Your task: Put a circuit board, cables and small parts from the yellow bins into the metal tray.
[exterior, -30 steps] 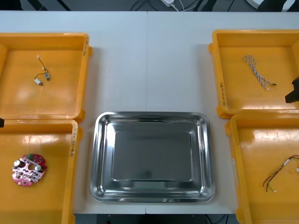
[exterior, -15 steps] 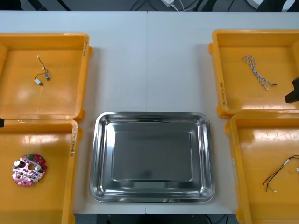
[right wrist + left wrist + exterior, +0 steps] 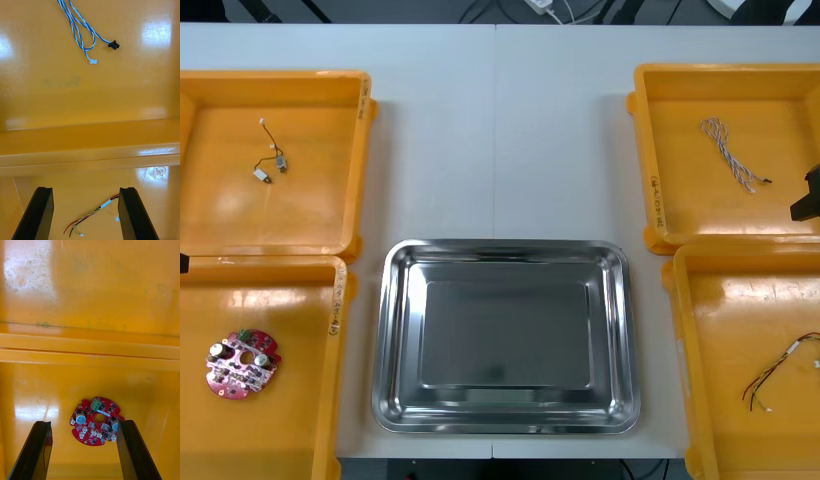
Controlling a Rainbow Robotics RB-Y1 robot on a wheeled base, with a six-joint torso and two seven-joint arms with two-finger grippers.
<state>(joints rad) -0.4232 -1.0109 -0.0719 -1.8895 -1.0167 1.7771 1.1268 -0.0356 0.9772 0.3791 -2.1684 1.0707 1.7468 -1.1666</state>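
The light table (image 3: 500,130) carries four yellow bins: the far left bin (image 3: 310,210), the near left bin (image 3: 280,310), the far right bin (image 3: 680,200) and the near right bin (image 3: 725,340). The metal tray (image 3: 505,345) stands between them at the table's near edge, bare and shiny. The left gripper (image 3: 84,453) hangs over the near left bin, fingers wide apart, holding nothing. The round red circuit board (image 3: 96,421) lies on the bin floor between its fingertips, untouched. The right gripper (image 3: 85,215), equally wide and empty, is over the near edge of the far right bin, with the red and yellow cable (image 3: 105,203) lying in the near right bin. The blue and white cable (image 3: 728,152) lies in the far right bin, and a black cable (image 3: 275,152) in the far left bin.
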